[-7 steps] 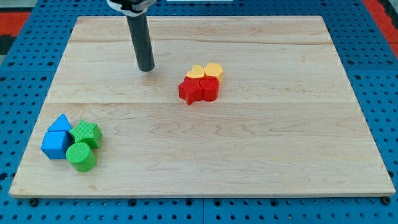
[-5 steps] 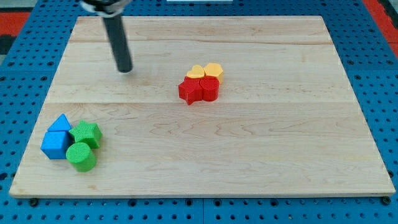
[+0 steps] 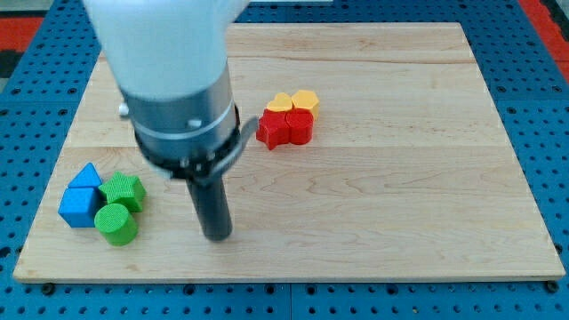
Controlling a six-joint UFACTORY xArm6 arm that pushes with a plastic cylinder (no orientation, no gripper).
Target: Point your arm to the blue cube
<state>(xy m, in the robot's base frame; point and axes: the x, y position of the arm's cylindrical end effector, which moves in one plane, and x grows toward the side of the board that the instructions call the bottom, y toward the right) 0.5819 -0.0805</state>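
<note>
The blue cube [image 3: 78, 207] sits at the board's lower left, touching a blue triangular block [image 3: 87, 175] above it. A green star-shaped block [image 3: 124, 190] and a green cylinder [image 3: 116, 223] lie against its right side. My tip [image 3: 217, 236] rests on the board near the view's bottom, well to the right of the green cylinder and apart from every block. The arm's large grey and white body fills the upper left of the view.
A cluster of two red blocks [image 3: 284, 129] and two yellow blocks [image 3: 295, 102] sits near the board's middle, up and right of my tip. The wooden board [image 3: 400, 178] lies on a blue pegboard table.
My tip has moved from the board's upper left down to near the bottom edge and a little right, and the arm's body now shows large in view. No block has moved.
</note>
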